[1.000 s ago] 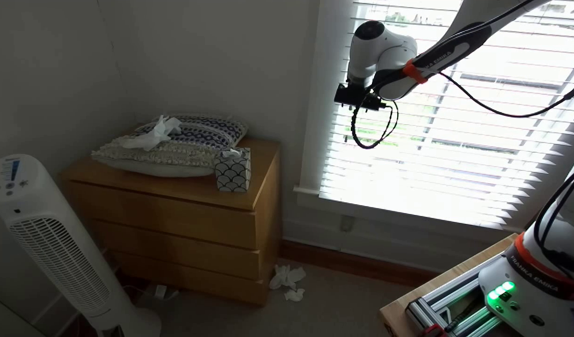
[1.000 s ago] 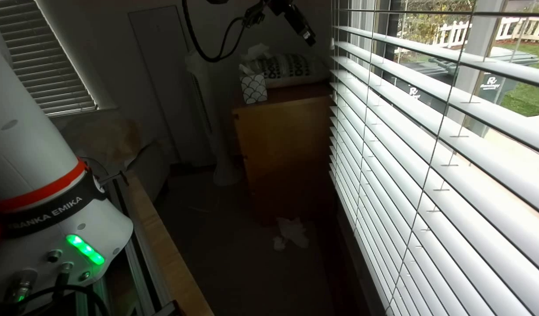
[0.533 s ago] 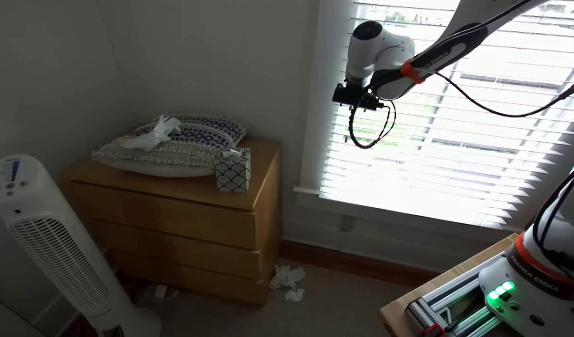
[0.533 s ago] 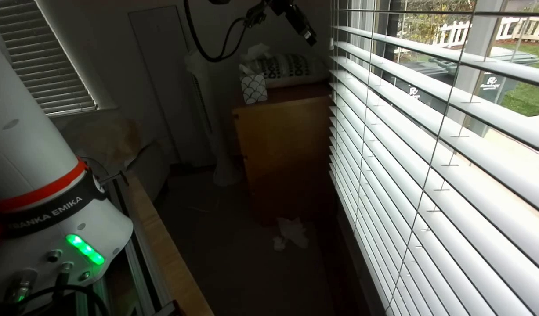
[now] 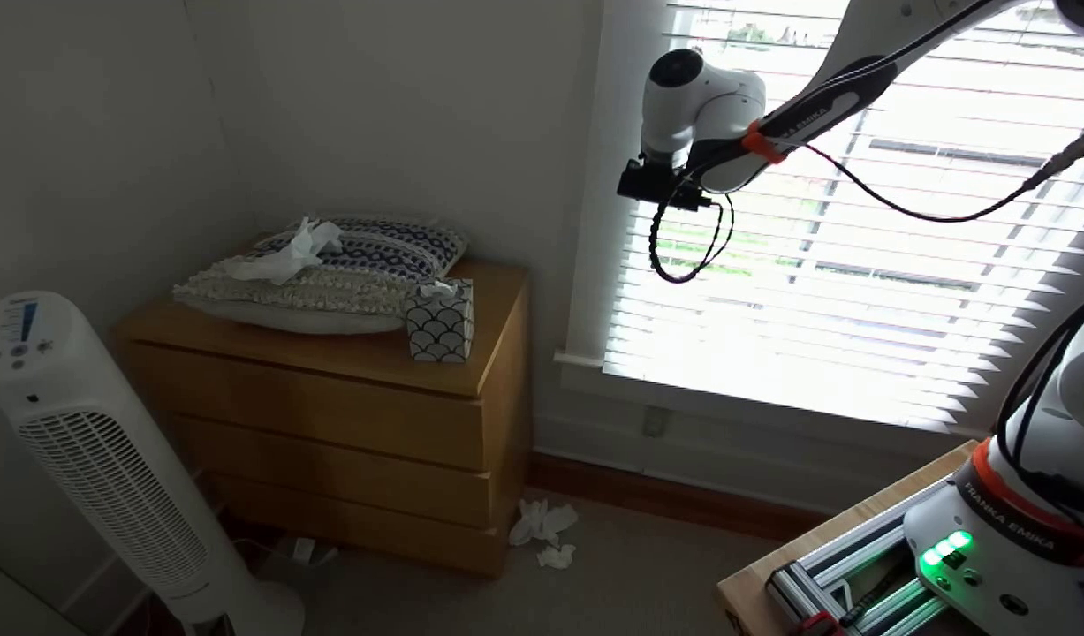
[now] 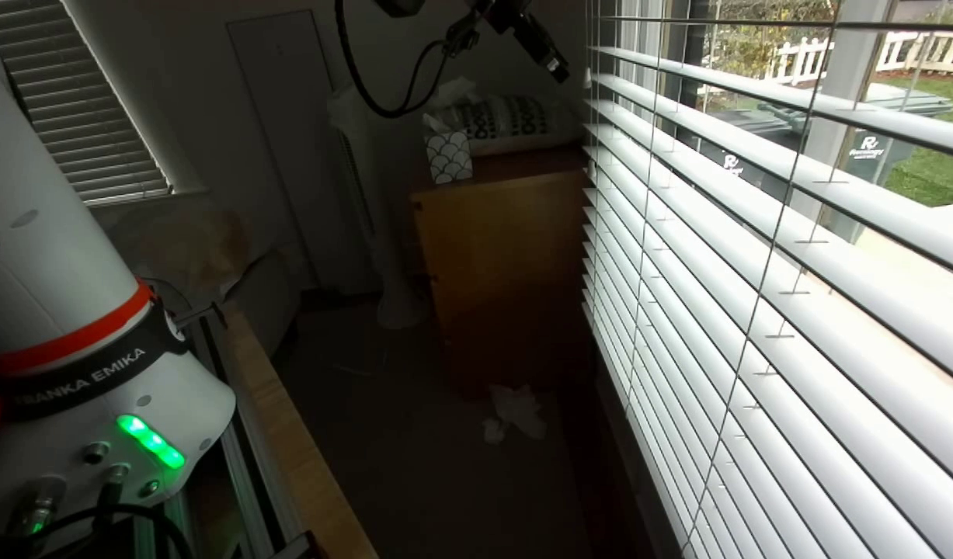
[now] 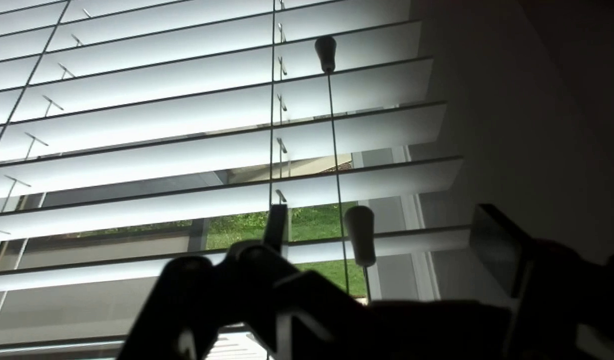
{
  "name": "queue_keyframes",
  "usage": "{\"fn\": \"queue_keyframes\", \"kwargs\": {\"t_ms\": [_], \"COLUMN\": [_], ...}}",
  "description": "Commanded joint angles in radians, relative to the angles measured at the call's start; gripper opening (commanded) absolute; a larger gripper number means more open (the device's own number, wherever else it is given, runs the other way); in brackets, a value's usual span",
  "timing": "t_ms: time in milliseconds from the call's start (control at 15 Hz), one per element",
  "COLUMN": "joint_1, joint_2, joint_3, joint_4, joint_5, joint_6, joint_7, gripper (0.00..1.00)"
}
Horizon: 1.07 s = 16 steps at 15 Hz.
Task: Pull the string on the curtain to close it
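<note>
The curtain is a wide white slatted blind (image 5: 860,309) over the window; it also shows in an exterior view (image 6: 725,310) and the wrist view (image 7: 186,105). Its slats are tilted open, and outdoors shows through. In the wrist view, which appears upside down, two thin pull strings (image 7: 335,150) carry pale tassels. The nearer tassel (image 7: 360,235) lies visually between the fingers of my gripper (image 7: 387,237); the farther tassel (image 7: 326,52) shows beyond. The fingers are wide apart and no contact with the tassel shows. In both exterior views the fingers are too dark to make out.
A wooden dresser (image 5: 329,380) stands beside the window with a cushion (image 5: 365,265) and tissue box (image 5: 441,322) on it. A white tower fan (image 5: 109,459) stands beside the dresser. Crumpled tissues (image 5: 542,523) lie on the floor. A cable loop (image 5: 683,274) hangs from the wrist.
The arm's wrist end has moved a little left and slightly down in an exterior view, and slightly right and down in another. The blind looks the same.
</note>
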Motion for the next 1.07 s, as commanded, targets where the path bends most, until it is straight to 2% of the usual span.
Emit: {"fn": "queue_keyframes", "kwargs": {"t_ms": [0, 67, 133, 267, 333, 400, 533, 667, 800, 933, 1000], "joint_1": [0.031, 0.034, 0.036, 0.038, 0.037, 0.037, 0.036, 0.036, 0.035, 0.035, 0.036], "joint_2": [0.042, 0.049, 0.057, 0.070, 0.076, 0.080, 0.088, 0.094, 0.096, 0.098, 0.100], "joint_3": [-0.025, -0.028, -0.031, -0.034, -0.034, -0.033, -0.032, -0.029, -0.028, -0.028, -0.028], "joint_4": [0.038, 0.044, 0.049, 0.060, 0.063, 0.066, 0.074, 0.080, 0.082, 0.086, 0.088], "joint_5": [-0.069, -0.085, -0.100, -0.132, -0.143, -0.156, -0.174, -0.183, -0.185, -0.187, -0.187], "joint_6": [-0.034, -0.041, -0.041, -0.041, -0.038, -0.038, -0.037, -0.038, -0.037, -0.038, -0.040], "joint_7": [0.062, 0.071, 0.078, 0.098, 0.103, 0.112, 0.119, 0.123, 0.124, 0.123, 0.123], "gripper": [0.82, 0.81, 0.73, 0.69, 0.62, 0.65, 0.59, 0.48, 0.28, 0.16, 0.14]}}
